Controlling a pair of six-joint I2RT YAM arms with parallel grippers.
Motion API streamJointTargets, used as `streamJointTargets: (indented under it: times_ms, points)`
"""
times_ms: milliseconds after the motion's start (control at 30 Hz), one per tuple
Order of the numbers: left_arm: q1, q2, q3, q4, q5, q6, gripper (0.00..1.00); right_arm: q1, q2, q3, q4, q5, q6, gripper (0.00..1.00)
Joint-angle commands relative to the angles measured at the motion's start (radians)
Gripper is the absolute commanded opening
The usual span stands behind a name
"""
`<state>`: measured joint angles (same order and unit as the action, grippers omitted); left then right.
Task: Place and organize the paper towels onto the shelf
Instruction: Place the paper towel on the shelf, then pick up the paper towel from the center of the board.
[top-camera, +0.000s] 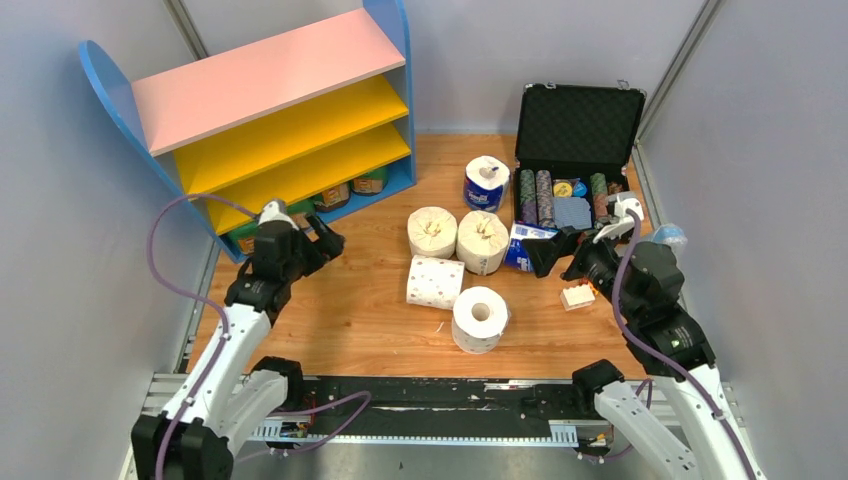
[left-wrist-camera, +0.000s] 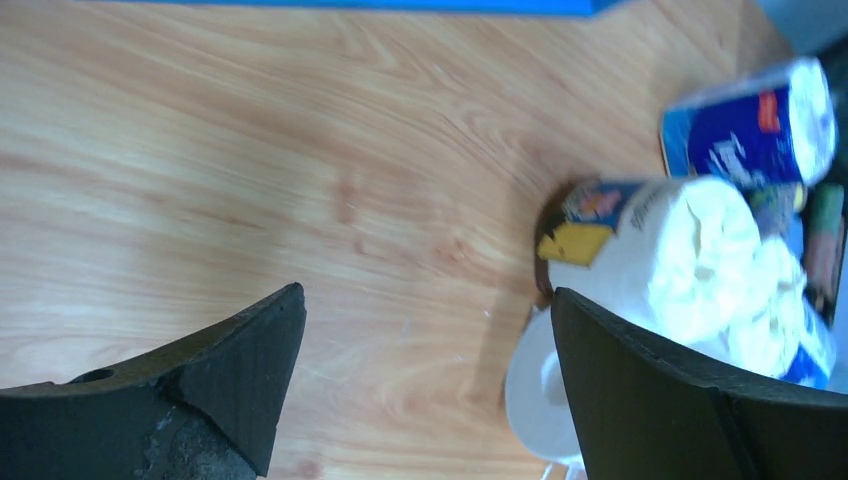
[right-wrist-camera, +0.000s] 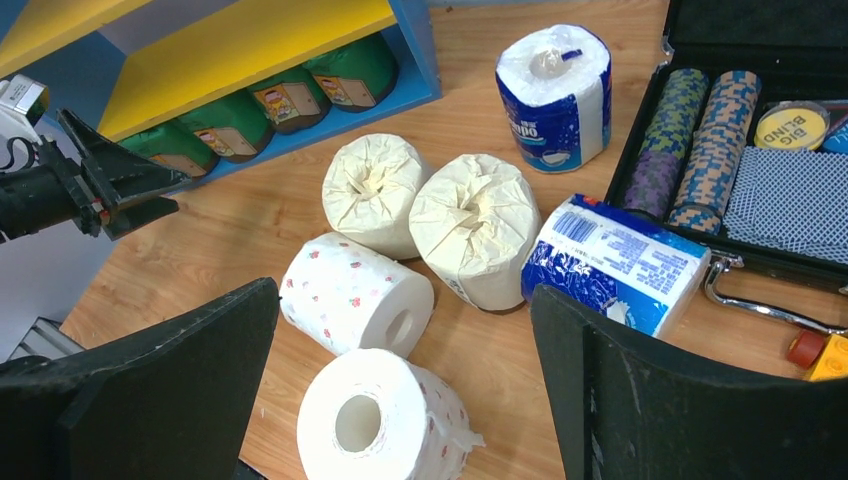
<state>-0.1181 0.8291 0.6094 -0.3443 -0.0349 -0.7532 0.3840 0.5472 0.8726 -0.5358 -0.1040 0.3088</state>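
both jaws stand wide apart, holding nothing. left gripper (top-camera: 318, 238) hovers just in front of the shelf (top-camera: 270, 95), whose bottom tier holds green rolls (right-wrist-camera: 262, 100). right of the shelf, loose paper towels (top-camera: 458, 265) cluster on the table (top-camera: 350, 310); right gripper (top-camera: 562, 255) hangs beyond them.

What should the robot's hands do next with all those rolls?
Probably the right tool, which is open, should close on the blue-wrapped roll lying just ahead of it. Six rolls sit on the table; only green ones are in the shelf.
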Motion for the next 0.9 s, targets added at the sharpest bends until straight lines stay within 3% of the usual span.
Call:
streamJointTargets:
  times_ms: [0,167,333,600,700,867]
  points:
    - [-0.142,0.059,0.048,0.099,0.057,0.068,1.0,0.006,0.037,0.022,-0.007,0.042,0.041,1.0]
    - [-0.354,0.225,0.123,0.17,0.041,0.091,1.0,0.005,0.097,0.015,0.0,0.079,0.061,1.0]
    - [-0.486,0.412,0.293,0.126,-0.114,0.136,1.0,0.005,0.126,-0.001,0.013,0.102,0.063,1.0]
    - [-0.534,0.714,0.583,0.054,-0.269,0.256,0.98,0.005,0.102,-0.022,0.006,0.174,0.03,1.0]
    - [-0.535,0.801,0.707,-0.048,-0.277,0.329,0.95,0.004,0.083,-0.025,-0.009,0.193,0.023,1.0]
    - [-0.547,0.875,0.762,-0.125,-0.239,0.43,0.9,0.004,0.046,-0.035,-0.031,0.223,0.008,1.0]
